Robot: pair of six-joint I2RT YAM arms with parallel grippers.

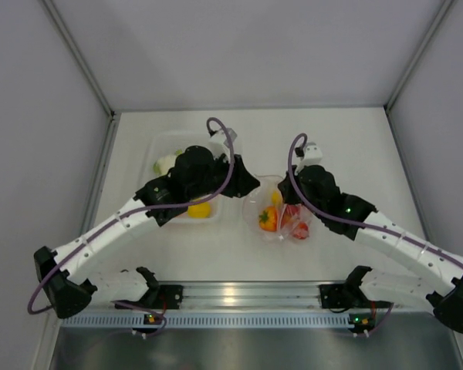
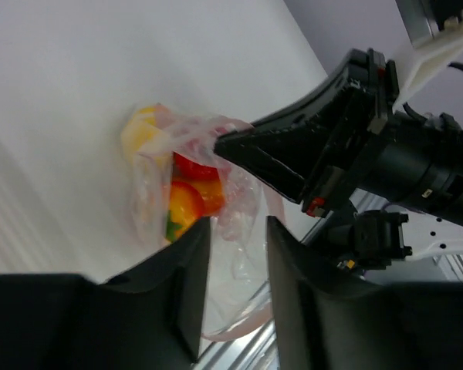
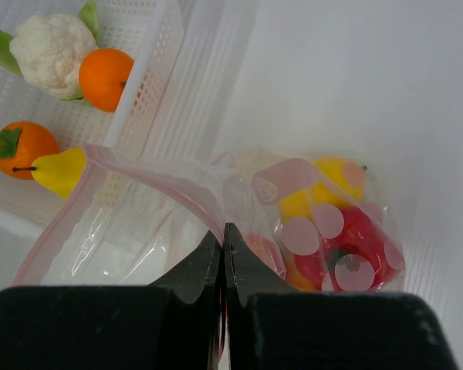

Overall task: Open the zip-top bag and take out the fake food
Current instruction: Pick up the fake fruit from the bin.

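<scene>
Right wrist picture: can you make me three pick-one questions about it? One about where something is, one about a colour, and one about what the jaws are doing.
1. Where is the cauliflower?
A. in the tray
B. on the floor
C. in a bowl

2. What colour is the bag's zip strip?
A. blue
B. pink
C. green

3. The right jaws are:
A. wide open
B. holding a spoon
C. shut on the bag

Answers:
1 A, it sits in the white tray next to an orange.
2 B, a pink band runs along the bag's mouth.
3 C, the jaws meet with the bag's edge pinched between them.
</scene>
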